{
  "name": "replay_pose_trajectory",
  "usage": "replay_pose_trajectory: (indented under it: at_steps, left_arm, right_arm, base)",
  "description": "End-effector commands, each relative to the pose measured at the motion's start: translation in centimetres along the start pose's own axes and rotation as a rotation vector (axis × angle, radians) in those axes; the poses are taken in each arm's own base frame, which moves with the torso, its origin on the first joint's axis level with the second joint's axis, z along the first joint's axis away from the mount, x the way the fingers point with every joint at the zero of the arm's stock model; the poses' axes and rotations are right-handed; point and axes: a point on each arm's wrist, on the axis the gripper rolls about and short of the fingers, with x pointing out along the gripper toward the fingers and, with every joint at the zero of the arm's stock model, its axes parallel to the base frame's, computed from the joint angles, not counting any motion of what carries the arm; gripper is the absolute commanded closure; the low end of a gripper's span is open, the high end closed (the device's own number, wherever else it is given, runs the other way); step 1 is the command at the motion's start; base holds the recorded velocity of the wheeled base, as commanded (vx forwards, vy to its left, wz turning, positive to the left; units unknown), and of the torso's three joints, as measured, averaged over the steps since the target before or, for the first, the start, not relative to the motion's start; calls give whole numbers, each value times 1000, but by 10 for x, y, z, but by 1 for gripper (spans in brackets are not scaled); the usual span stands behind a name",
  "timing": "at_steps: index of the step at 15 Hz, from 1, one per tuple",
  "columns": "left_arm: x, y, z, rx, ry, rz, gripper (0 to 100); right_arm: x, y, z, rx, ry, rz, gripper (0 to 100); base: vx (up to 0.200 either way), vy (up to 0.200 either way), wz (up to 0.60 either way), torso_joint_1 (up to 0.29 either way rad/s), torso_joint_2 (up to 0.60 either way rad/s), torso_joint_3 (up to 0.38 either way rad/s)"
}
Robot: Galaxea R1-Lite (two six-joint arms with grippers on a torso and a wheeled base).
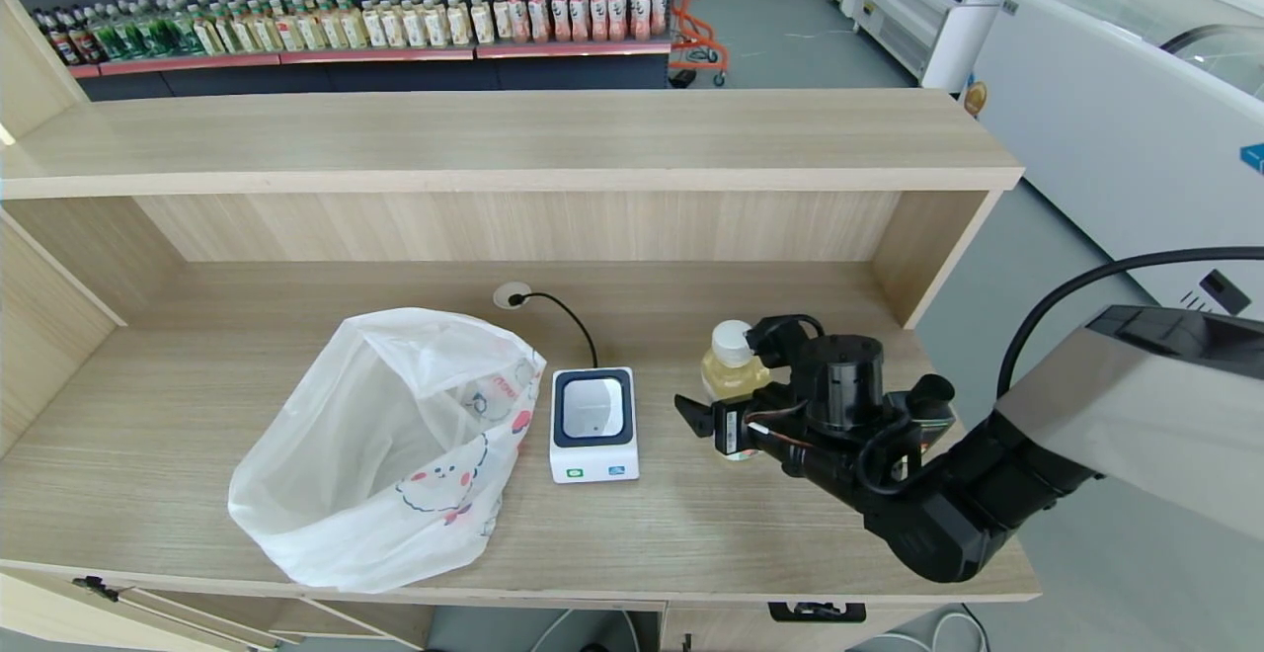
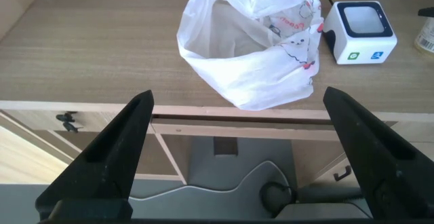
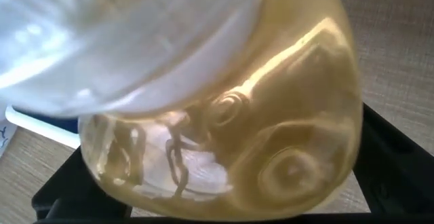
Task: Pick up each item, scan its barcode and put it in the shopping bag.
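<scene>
The pick-up step is judged to be in hand. The bottle (image 1: pixel 731 367), filled with a yellow drink and topped by a white cap, is seen at 3 o'clock of the scanner (image 1: pixel 592 423), near the counter's (image 1: pixel 691 524) right end. It is enclosed by the right gripper (image 1: pixel 731 397), whose jaws are still open at its two sides. In the right wrist view the bottle (image 3: pixel 271 129) is seen between dark fingers (image 3: pixel 397 159). Its base rests on the counter.

The left gripper (image 2: pixel 237 108) is held spread wide and empty in front of the counter's near edge, at 6 o'clock of the shopping bag (image 1: pixel 395 445). The bag lies at 9 o'clock of the scanner, just beside it, with its mouth gaping upward.

Next, the bottle would probably have to be lifted and carried toward 9 o'clock. Its barcode would have to be turned to the scanner's glass window, and the bottle then carried on over the bag's mouth. The barcode's position cannot be made out.

The counter is of pale wood grain, with a raised ledge (image 1: pixel 494 138) at 12 o'clock. A black cable (image 1: pixel 573 321) is run from the scanner to a grommet. Beyond, a shelf of drinks (image 1: pixel 346 25) and white freezer chests (image 1: pixel 1116 109) are seen.
</scene>
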Motion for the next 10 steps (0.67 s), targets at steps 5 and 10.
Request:
replay_pose_trajectory:
  at_steps: [5, 10]
  left_arm:
    - [0, 0, 0, 0, -1, 0, 0]
    - [0, 0, 0, 0, 0, 0, 0]
  right_arm:
    - [4, -2, -5, -37, 12, -2, 100]
    - [3, -10, 3, -105, -44, 23, 100]
  base:
    - [0, 0, 0, 0, 0, 0]
    - [0, 0, 0, 0, 0, 0]
